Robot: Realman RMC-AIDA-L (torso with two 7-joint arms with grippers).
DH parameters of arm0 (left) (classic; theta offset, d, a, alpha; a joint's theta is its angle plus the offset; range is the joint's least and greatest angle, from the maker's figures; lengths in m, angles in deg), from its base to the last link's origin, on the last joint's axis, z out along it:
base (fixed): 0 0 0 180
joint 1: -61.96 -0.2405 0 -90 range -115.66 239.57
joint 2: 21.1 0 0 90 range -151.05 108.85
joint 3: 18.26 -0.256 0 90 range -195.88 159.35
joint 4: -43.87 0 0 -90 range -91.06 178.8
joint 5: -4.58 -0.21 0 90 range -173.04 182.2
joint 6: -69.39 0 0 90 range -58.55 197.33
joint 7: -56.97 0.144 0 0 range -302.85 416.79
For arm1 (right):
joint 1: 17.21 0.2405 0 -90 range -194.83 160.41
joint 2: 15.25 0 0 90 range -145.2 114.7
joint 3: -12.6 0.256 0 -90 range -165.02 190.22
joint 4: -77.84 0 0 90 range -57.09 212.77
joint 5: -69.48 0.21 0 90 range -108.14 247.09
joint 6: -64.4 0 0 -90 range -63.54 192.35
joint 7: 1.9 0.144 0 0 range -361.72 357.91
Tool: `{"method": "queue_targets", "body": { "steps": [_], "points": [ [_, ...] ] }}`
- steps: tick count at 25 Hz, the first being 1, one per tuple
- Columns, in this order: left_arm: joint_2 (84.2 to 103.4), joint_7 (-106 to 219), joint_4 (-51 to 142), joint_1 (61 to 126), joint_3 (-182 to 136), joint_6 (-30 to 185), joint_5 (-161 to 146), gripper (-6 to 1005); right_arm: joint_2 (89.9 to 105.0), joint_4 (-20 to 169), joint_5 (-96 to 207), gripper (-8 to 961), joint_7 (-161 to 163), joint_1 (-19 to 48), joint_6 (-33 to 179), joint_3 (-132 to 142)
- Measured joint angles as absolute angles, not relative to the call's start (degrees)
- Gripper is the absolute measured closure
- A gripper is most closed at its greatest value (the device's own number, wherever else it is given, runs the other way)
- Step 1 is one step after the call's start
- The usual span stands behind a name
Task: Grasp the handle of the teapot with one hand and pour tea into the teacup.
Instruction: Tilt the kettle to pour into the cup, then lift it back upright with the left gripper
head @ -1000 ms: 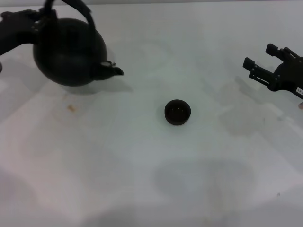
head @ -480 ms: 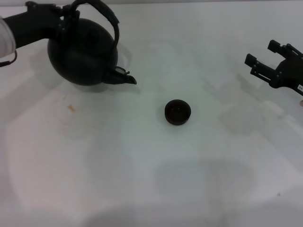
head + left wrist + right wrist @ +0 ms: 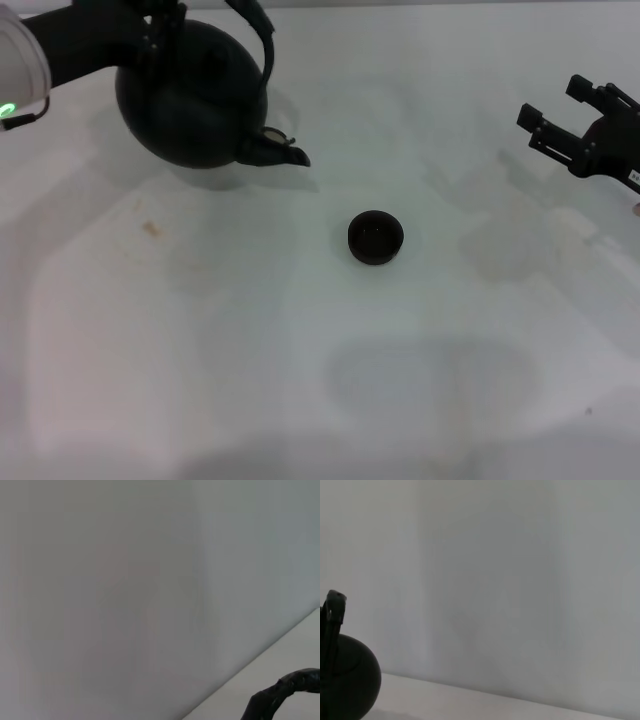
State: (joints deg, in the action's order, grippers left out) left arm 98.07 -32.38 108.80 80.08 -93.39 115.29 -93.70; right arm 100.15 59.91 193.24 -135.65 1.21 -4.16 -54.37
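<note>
The large black teapot (image 3: 190,100) hangs at the far left in the head view, its spout (image 3: 280,152) pointing right toward the teacup. My left gripper (image 3: 160,18) reaches in from the left and is shut on the arched handle (image 3: 263,45) at the pot's top. The small dark teacup (image 3: 375,237) stands upright in the middle of the white table, to the right of and nearer than the spout. My right gripper (image 3: 558,108) is open and empty at the far right. The teapot also shows in the right wrist view (image 3: 347,682).
The white table (image 3: 300,380) has a small brownish stain (image 3: 150,228) at the left, nearer than the teapot. A pale wall stands behind the table. A dark curved shape (image 3: 282,697) shows in the left wrist view; I cannot tell what it is.
My left arm has carried the teapot to the right, toward the teacup. The spout is now closer to the cup. The cup has not moved; the right gripper has barely shifted.
</note>
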Motion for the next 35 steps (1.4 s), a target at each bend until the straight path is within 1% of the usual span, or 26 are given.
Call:
{"method": "queue_targets", "body": {
  "steps": [26,35],
  "points": [
    [98.08,-42.0,121.6,75.8,-106.0,110.9,-104.5,848,100.06,60.8,193.8,109,-135.6,0.9,-5.0,-54.4],
    [98.15,-43.3,123.2,75.8,-109.4,109.3,-107.3,849,100.06,61.1,193.8,109,-135.6,0.9,-4.9,-54.4]
  ]
}}
